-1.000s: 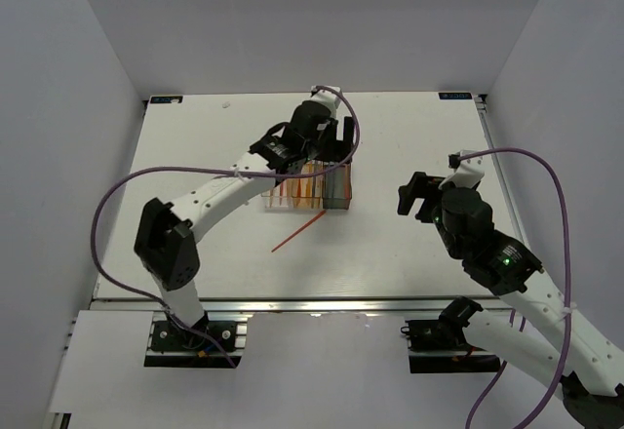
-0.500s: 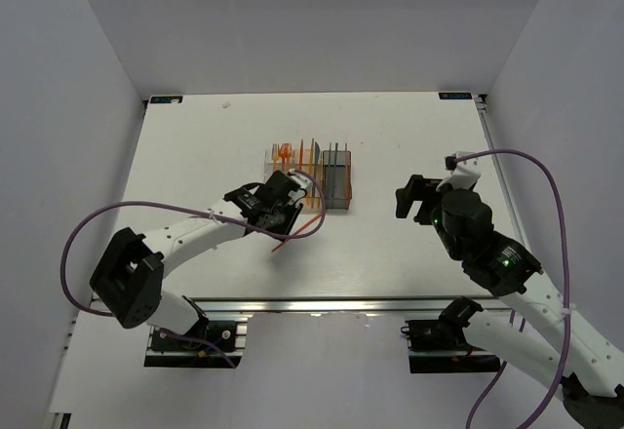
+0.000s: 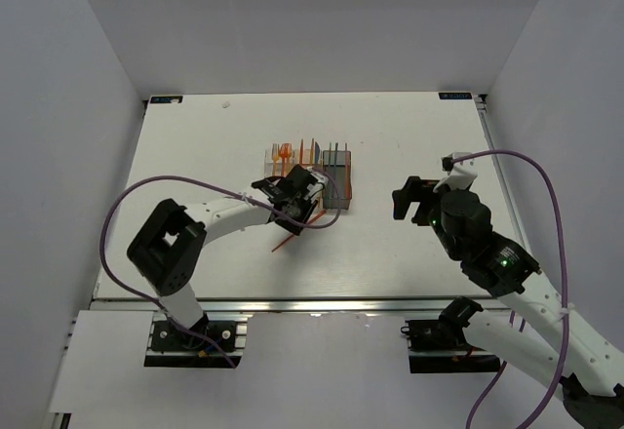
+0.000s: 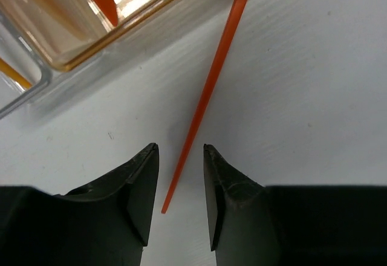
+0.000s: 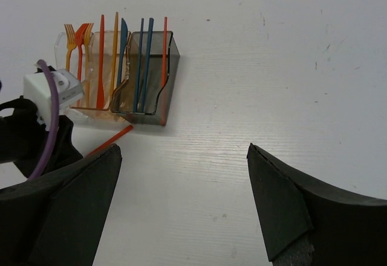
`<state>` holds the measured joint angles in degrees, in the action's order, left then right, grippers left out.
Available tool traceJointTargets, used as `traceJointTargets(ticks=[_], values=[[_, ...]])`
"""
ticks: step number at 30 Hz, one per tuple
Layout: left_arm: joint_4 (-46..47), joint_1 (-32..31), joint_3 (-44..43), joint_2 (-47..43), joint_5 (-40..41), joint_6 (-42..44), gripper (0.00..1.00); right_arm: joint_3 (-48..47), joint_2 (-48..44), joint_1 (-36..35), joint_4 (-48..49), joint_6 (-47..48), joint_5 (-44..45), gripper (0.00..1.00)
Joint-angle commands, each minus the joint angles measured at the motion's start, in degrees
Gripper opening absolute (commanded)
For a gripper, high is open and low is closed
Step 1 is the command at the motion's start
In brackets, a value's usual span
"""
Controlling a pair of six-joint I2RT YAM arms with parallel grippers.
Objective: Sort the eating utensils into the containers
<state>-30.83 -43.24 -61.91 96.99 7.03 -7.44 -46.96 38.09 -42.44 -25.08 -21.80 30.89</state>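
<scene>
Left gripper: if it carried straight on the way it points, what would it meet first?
Probably the loose orange utensil lying on the table; its near end sits between the parted fingers of the left gripper. Depth is unclear from the wrist view.

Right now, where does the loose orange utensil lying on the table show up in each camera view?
Top view: the orange utensil lies just below centre, in front of the bins.
Left wrist view: it runs diagonally from top centre down to between the left fingers, with bins at top left.
Right wrist view: it sits at lower left, before the bins.
Shared landmark: the row of bins.
</scene>
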Motion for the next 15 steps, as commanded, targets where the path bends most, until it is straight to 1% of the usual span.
traceJointTargets(ticks=[1, 7, 15], values=[[2.09, -0.26, -3.12, 1.71, 0.26, 0.67, 0.46, -0.24, -0.99, 0.16, 2.58, 1.15, -0.48, 0.89], [2.7, -0.26, -4.36, 4.7, 0.71, 0.68, 0.46, 0.11, -1.87, 0.16, 2.67, 1.24, -0.75, 0.89], [3.32, -0.26, -4.36, 6.72, -1.49, -0.2, 0.46, 0.64, -2.31, 0.16, 2.93, 1.24, -0.92, 0.89]])
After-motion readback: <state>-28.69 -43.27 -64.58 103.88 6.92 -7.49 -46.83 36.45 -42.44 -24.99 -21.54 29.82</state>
